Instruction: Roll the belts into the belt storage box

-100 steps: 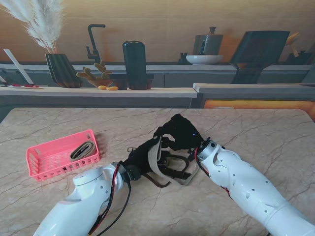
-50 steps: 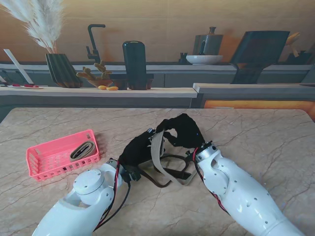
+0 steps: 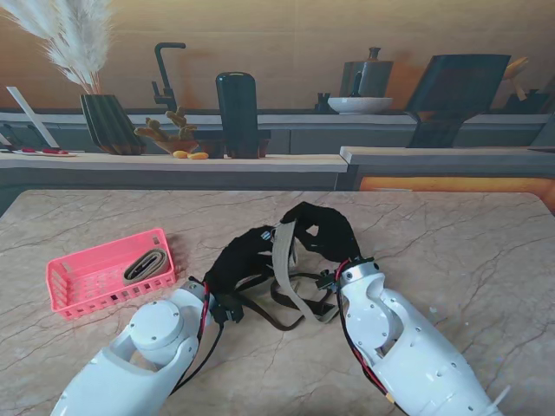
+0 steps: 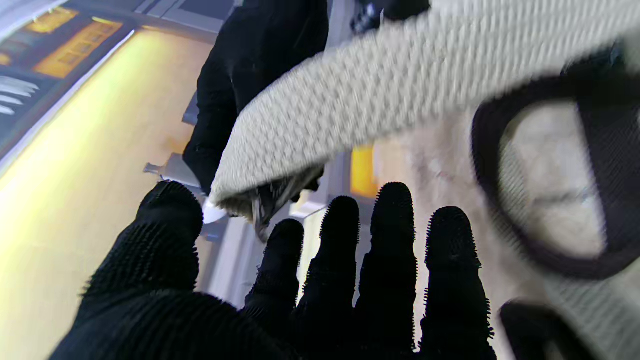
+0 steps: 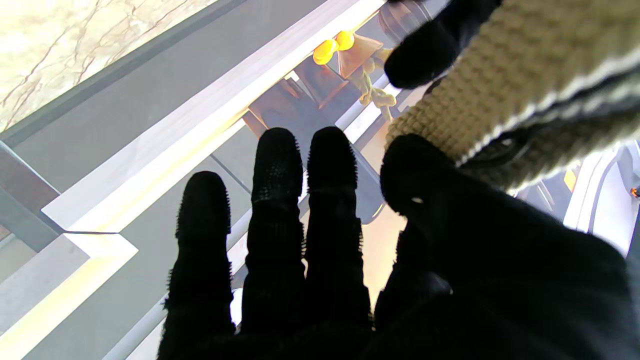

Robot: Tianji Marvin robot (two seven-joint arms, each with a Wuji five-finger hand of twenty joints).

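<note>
**Beige belt lifted between two gloved hands, ahead of rolling**

The beige webbing belt (image 3: 284, 260) hangs above the middle of the table (image 3: 451, 225), one end raised between our two hands and the rest trailing down to a loose heap of straps (image 3: 299, 305) nearer to us. We judge it is held up so that the free length falls straight and can be wound from the end. The right hand (image 3: 319, 232) has the raised end: in the right wrist view the thumb (image 5: 415, 165) presses against the webbing (image 5: 480, 95) with another fingertip (image 5: 430, 45) on its far side, while the other three fingers (image 5: 280, 200) stay extended and grip nothing. The left hand (image 3: 241, 260) sits just beside the belt; its wrist view shows the fingers (image 4: 390, 235) spread and straight with the strap (image 4: 380, 105) crossing beyond their tips, so we read it as open, ready to support or start the coil. A dark strap loop (image 4: 550, 185) lies on the table beyond. The pink belt storage box (image 3: 65, 290) stands well apart to our left, already holding one rolled belt (image 3: 143, 264); the roll in hand is not yet begun.
</note>
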